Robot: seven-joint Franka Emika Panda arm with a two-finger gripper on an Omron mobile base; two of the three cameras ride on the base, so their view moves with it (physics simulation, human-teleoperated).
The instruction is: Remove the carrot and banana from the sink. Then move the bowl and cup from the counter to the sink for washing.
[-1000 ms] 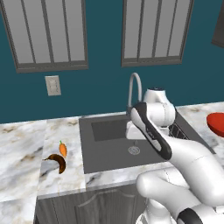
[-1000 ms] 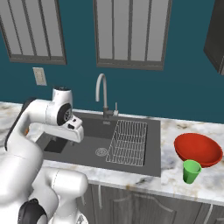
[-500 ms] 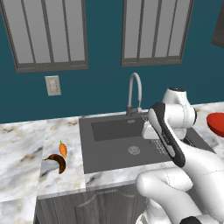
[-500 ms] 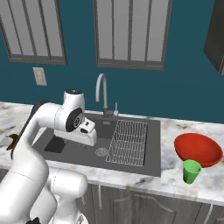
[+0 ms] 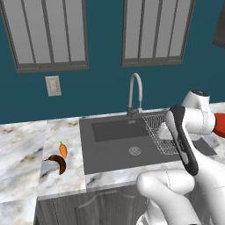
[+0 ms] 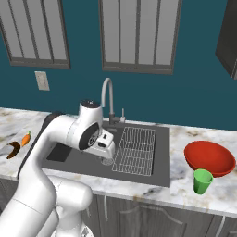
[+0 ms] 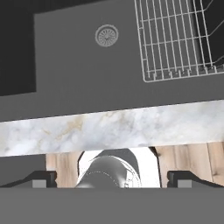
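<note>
From the left base view, the carrot [image 5: 63, 150] and the banana [image 5: 57, 162] lay side by side on the counter [image 5: 26, 149], well off to my hand's left and already out of the sink [image 5: 127, 143]. My own arm hid most of the rack [image 5: 157, 132] here, and of the bowl [image 5: 219, 125] I saw just a red sliver past my wrist. I judged that swinging right blind from this angle could clip the bowl.

From the right base view, my hand [image 6: 107, 156] hung over the sink beside the rack [image 6: 137, 149], empty. This side showed what the other hid: the bowl [image 6: 209, 158] and the cup [image 6: 202, 181] close together, well to my hand's right. The cup stood just in front of the bowl, so I judged that reaching for either one might knock the other.

In the hand view, my fingertips [image 7: 43, 180] stood wide apart with nothing between them. Only here did I see straight down onto the drain [image 7: 106, 35] and the front strip of counter [image 7: 109, 127]; neither bowl nor cup gave me a line to aim by.
</note>
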